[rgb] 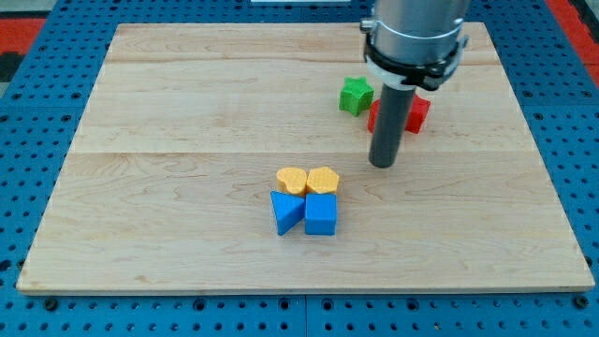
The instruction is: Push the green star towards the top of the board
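The green star [355, 95] lies on the wooden board [187, 122] in the upper right part of the view. A red block [417, 112] sits just to its right, partly hidden behind the rod; its shape is unclear. My tip [382, 165] rests on the board below the green star and a little to its right, apart from it by about a block's width. The rod rises from there to the arm's body at the view's top.
A tight cluster sits near the board's middle bottom: a yellow heart-like block [291, 180], a yellow hexagon [323, 180], a blue triangle [285, 212] and a blue cube [320, 214]. A blue pegboard [37, 300] surrounds the board.
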Tool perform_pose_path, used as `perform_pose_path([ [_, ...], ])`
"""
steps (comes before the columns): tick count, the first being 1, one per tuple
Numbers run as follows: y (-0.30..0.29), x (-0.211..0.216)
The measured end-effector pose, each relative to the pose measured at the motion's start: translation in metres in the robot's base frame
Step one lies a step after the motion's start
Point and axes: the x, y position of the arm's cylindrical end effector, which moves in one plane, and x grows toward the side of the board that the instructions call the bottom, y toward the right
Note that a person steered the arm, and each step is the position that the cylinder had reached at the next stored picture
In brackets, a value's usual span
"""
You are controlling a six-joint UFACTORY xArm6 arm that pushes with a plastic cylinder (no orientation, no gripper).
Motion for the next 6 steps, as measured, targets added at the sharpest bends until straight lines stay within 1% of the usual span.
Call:
perform_pose_path([
  [1, -0.032, -0.023],
  [2, -0.037, -0.045],
  [3, -0.037, -0.07],
  [5, -0.026, -0.085],
  [6, -0.002, -0.093],
])
